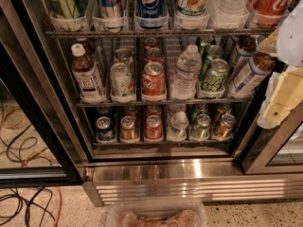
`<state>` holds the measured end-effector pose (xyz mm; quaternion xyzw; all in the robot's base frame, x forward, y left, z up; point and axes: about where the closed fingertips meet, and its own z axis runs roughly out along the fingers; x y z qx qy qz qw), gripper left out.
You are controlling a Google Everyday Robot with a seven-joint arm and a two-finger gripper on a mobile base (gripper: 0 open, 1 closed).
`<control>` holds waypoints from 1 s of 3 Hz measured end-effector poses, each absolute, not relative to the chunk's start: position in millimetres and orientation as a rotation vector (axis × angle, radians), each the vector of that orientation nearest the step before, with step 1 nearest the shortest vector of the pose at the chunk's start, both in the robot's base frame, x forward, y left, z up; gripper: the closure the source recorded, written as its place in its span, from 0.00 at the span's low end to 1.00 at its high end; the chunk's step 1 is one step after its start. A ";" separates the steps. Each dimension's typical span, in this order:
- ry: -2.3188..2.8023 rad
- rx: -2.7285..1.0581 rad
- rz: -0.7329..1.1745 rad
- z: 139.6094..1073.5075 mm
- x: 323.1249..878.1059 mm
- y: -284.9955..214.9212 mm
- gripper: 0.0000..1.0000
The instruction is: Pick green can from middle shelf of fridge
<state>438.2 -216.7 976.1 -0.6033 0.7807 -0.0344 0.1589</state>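
The fridge [199,181] stands open in front of me, seen from above. Its middle shelf [165,101] holds lanes of drinks. The green can [214,76] stands at the front of the second lane from the right, with more green cans [209,54] in a row behind it. My gripper [275,107], cream and white, hangs at the right edge of the view, to the right of the green can and nearer to the camera. It is apart from the can, outside the shelf, and holds nothing that I can see.
On the middle shelf stand a red Coca-Cola can [153,82], a pale can [121,81], a water bottle [185,74], a brown bottle [87,74] and a tilted brown bottle with a white-blue label [249,76]. Cables [19,145] lie on the floor at left. A plastic tub [156,214] sits below.
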 end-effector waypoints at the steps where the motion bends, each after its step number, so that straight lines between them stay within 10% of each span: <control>1: 2.232 -1.725 -0.098 976.1 438.2 -216.7 0.00; 3: 2.229 -1.417 0.038 970.2 426.6 -210.2 0.00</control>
